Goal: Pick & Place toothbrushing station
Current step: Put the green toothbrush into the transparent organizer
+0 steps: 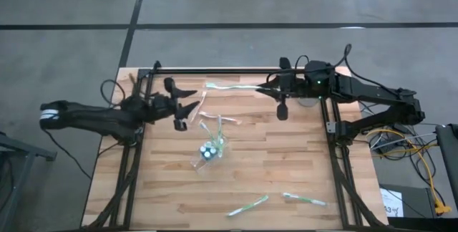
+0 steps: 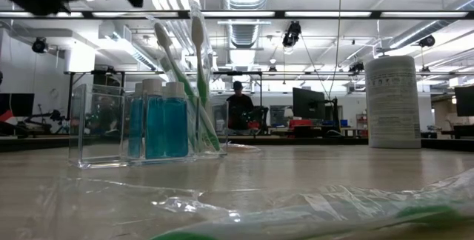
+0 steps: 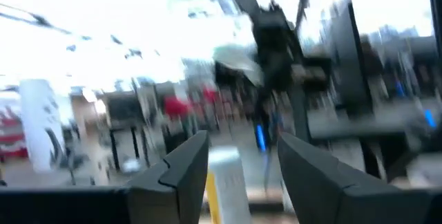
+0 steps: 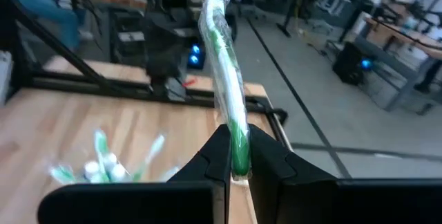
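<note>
Grey concrete floor with dark seam lines around the wood-plank counter. Low view: open workshop, exposed ceiling with ducting and long strip lights — bright. Person at far desks among monitors. Cables on floor — yellow and black.

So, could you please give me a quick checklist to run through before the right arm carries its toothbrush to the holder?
1. Right gripper shut on the wrapped toothbrush: ok.
2. Toothbrush held near one end, most of it sticking out beyond the fingers: ok, but watch the swing.
3. Clear holder upright mid-table, with brushes and blue bottles inside: ok.
4. Free slot in the holder: cannot tell.
5. Left gripper open, empty, hovering near the holder: not ok, possibly in the path.
</note>
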`<state>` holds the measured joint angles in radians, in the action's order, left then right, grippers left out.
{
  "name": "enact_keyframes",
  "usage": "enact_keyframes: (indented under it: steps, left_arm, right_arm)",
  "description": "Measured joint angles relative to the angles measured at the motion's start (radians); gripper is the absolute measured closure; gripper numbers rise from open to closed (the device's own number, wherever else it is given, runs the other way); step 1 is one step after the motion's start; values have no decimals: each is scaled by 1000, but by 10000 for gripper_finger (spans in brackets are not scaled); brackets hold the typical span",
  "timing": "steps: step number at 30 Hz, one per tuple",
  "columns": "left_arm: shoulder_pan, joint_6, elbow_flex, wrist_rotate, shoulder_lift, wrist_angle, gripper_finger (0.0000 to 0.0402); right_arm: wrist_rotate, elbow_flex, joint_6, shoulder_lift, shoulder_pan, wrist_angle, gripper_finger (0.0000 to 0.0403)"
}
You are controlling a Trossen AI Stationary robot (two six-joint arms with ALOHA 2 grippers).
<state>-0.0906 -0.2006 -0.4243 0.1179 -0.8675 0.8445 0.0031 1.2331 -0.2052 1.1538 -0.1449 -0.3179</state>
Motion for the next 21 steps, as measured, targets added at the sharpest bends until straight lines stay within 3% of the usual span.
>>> enact_keyframes:
  steps: [3, 6, 21]
  left_arm:
    - [0, 30, 105, 30, -37, 285, 223]
    - [0, 69, 167, 42, -70, 419, 223]
    - [0, 95, 162, 41, -81, 465, 223]
  right_arm:
    - [-29, 0, 22, 41, 4, 66, 380]
    - [-30, -1, 36, 95, 4, 100, 380]
    - [-82, 3, 57, 251, 4, 253, 380]
